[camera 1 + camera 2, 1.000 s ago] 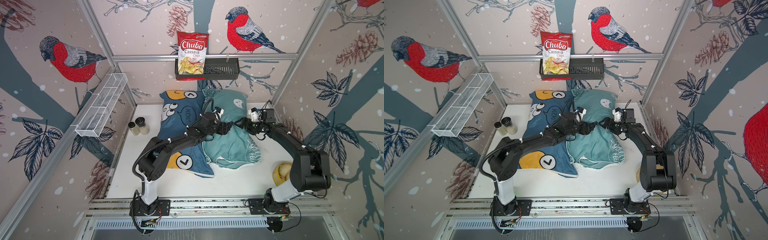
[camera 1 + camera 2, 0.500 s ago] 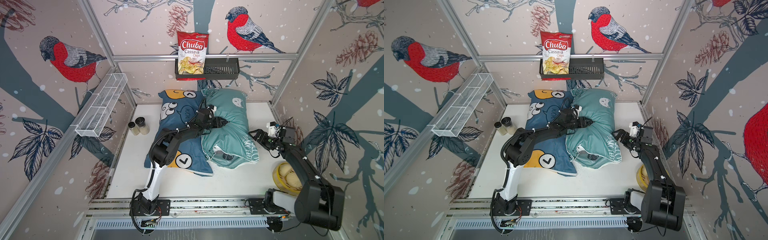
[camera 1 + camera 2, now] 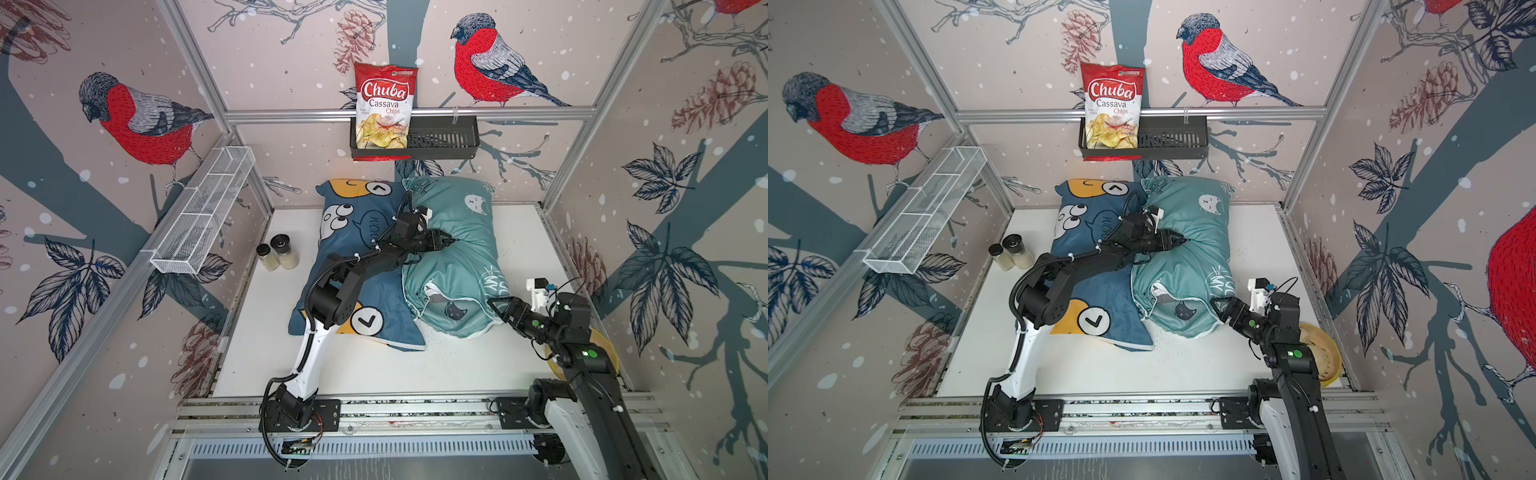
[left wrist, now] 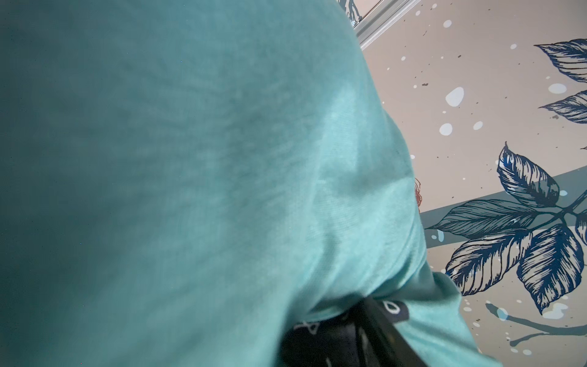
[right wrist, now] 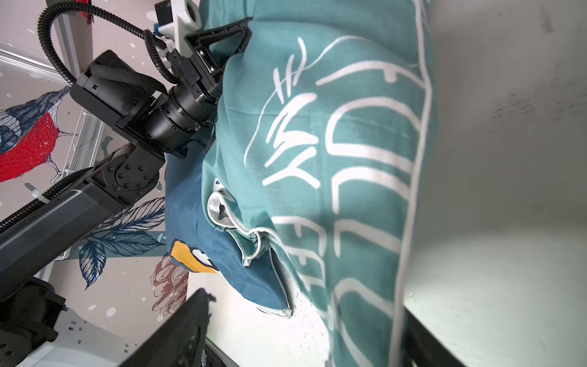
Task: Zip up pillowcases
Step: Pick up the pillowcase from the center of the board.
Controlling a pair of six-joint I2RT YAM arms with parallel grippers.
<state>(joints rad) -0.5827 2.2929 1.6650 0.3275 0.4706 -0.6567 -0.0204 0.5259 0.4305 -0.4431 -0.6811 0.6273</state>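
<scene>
Cat pillowcase (image 3: pixel 461 266) right of, touching, face pillowcase (image 3: pixel 336 220); jars (image 3: pixel 277 251) left; chips bag (image 3: pixel 385 108) behind.

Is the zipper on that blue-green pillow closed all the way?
No: in the right wrist view the teal pillowcase gapes open at its zipper, with pale lining showing inside.

robot lab cell, not a home: aluminium frame (image 3: pixel 415 112) with bird-print wall panels (image 3: pixel 137 120), left arm (image 3: pixel 309 349) and right arm (image 3: pixel 582 357) bolted to a metal rail (image 3: pixel 415 409) at the white bench (image 3: pixel 374 365) edge, wire basket (image 3: pixel 203 212), black shelf (image 3: pixel 440 141) with chips bag (image 3: pixel 384 108).
</scene>
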